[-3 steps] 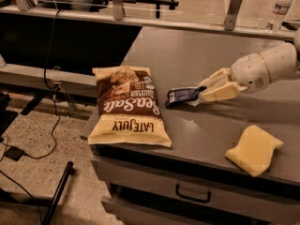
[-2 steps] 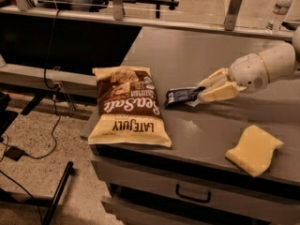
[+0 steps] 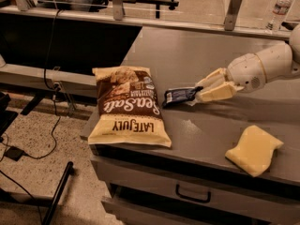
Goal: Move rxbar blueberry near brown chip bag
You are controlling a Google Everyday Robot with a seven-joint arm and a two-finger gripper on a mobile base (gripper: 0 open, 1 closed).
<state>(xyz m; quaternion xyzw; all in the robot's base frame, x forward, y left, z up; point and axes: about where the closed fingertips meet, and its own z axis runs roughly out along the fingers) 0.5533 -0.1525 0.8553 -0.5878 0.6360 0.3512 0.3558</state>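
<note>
Little has shifted: I have eased the snack bar (image 3: 178, 96) only a shade leftward, so the gap to the chip bag (image 3: 127, 107) is narrow and the job looks nearly done. The chip bag lies flat at the left edge of the counter (image 3: 197, 50). The snack bar is just beside it, its right end between the opening jaws of my gripper (image 3: 200, 93). The drawer (image 3: 187, 197) below is shut, its contents hidden.

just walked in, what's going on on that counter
The robot's gripper, reaching in from the right of the view, is opening its jaws around one end of the rxbar blueberry, releasing it on the grey counter beside the brown chip bag. A pale yellow block lies apart, nearer the front edge.
</note>
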